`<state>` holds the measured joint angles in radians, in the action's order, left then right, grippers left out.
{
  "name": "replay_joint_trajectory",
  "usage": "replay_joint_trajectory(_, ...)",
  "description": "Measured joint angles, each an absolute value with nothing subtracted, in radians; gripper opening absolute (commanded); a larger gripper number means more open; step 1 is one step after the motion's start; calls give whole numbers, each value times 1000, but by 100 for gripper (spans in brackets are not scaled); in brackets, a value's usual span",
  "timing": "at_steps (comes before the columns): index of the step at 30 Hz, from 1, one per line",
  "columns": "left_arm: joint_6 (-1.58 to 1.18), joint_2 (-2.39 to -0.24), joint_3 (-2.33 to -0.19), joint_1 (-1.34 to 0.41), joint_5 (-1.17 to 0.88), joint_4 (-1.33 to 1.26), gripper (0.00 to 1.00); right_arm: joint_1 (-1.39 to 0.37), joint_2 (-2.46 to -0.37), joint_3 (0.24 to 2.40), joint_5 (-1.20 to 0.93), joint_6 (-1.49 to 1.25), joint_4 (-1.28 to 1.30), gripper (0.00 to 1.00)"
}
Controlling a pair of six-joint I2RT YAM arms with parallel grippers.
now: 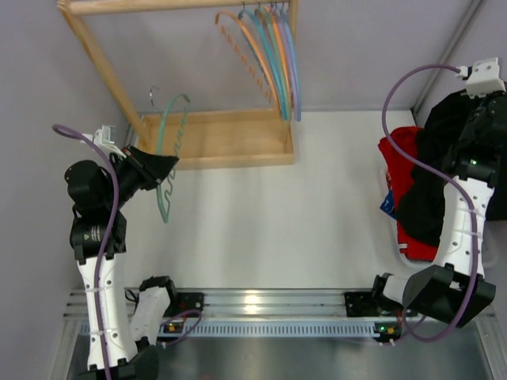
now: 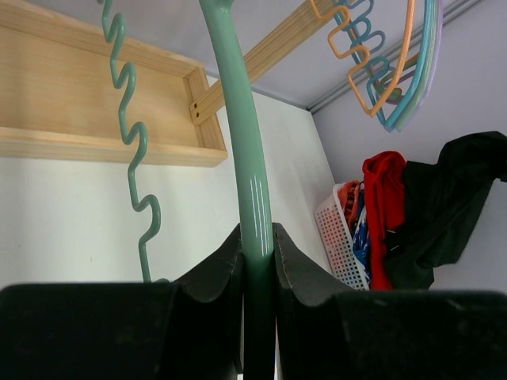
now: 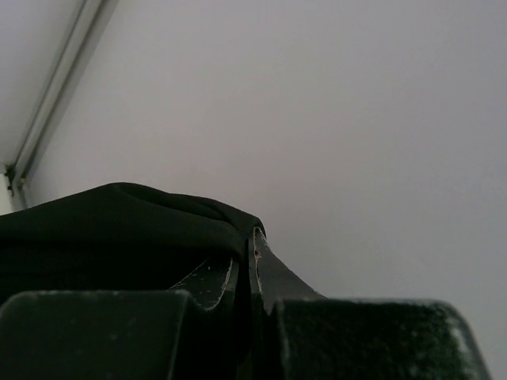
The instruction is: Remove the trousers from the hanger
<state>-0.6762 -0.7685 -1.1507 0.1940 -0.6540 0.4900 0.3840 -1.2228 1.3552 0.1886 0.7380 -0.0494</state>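
The hanger (image 1: 159, 131) sits at 9 o'clock, before the rack (image 1: 230, 138); the trousers (image 1: 432, 182) at 3 o'clock overlie another garment (image 1: 400, 158).

Right claw (image 3: 245, 252) tight on black trousers (image 3: 119, 222), grey wall (image 3: 356, 119) behind

Mint-green hanger (image 2: 247, 158), bare, wavy-armed, grey hook toward 12 o'clock, at 9 o'clock in the top view, pinched by the left gripper (image 2: 257, 237). Black trousers (image 1: 424, 198), crumpled, well apart at 3 o'clock, pinched by the right gripper (image 3: 245, 257).
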Motion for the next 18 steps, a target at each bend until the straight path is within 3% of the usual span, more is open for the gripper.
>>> replay_joint_trajectory(4,-663,-768,-1163,194,-649,491,0,391,-1183,1279,146,696,-12,0)
replay_joint_trajectory(12,-648,-784,-1197,194,-646,492,0,434,-949,911,47,641,128,0)
replay_joint_trajectory(18,-631,-813,-1228,194,-646,492,0,453,-957,829,-5,620,211,14)
